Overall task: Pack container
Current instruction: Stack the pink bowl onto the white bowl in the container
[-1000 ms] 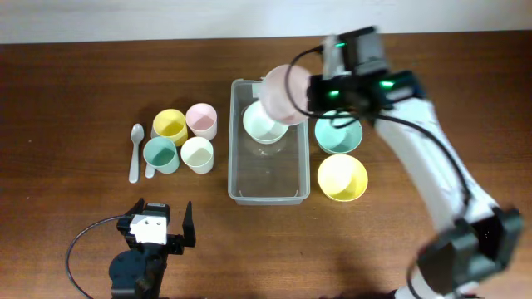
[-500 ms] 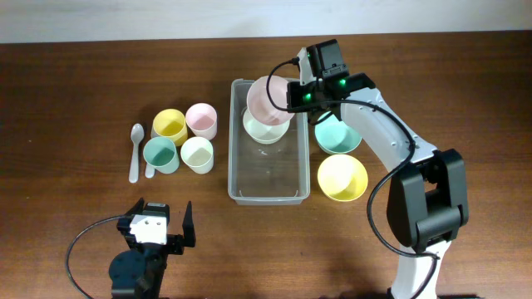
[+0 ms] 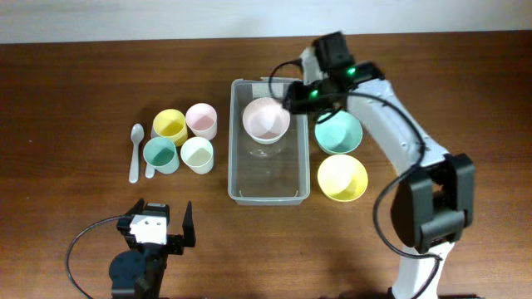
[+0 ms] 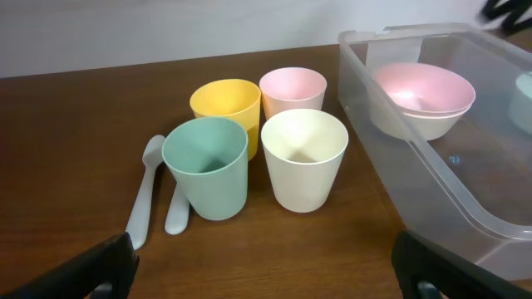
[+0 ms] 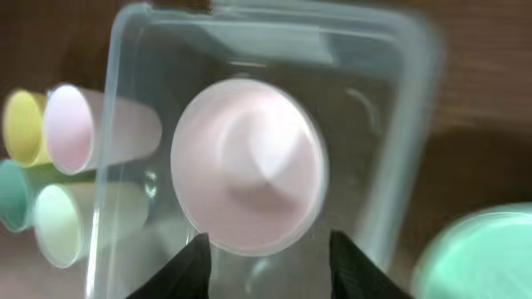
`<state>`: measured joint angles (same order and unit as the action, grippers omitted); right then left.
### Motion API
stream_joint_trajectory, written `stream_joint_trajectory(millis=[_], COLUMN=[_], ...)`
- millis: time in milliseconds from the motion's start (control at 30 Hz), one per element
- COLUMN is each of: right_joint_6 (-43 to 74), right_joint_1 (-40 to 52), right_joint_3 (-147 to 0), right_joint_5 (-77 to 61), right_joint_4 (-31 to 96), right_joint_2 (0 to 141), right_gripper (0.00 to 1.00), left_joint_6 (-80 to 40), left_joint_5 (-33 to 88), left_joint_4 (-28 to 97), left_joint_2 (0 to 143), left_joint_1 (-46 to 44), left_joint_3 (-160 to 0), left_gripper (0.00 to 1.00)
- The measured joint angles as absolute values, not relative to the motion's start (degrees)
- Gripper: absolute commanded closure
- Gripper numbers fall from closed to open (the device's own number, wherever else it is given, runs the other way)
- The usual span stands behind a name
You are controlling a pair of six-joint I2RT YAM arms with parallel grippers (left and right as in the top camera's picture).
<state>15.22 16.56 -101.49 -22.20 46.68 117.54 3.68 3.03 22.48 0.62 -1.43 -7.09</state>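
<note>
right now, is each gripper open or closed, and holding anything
left gripper: jaws open, holding nothing.
right gripper: jaws open, holding nothing, over the pink bowl in the container.

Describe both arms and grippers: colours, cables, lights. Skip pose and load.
The right arm has white links, black joints, a black cable and green lights near the wrist. The right gripper has black fingers. The left arm is black with a white block at the wrist and a looping black cable; the left gripper has black fingers too.
</note>
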Motion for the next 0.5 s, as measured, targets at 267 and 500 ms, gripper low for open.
stream_joint_trajectory(millis=[267,500], right_joint_6=[15.2,14.9], right_joint_1=[0.1,-6.5], right_joint_3=[-109.1,-105.1], right_joint_5=[-18.5,-13.3], right_joint_4=[64.1,67.7], right_joint_2=[110.1,110.6], right_gripper=[0.55,0.54], left_joint_6=[3.7,3.7], left_joint_5=[3.0,3.0], left_joint_4=[22.5,22.5], left_joint_2=[0.6,0.6], left_joint_1=[-1.4,-1.4], left_joint_3=[-7.1,-7.1], left_gripper=[0.0,0.0])
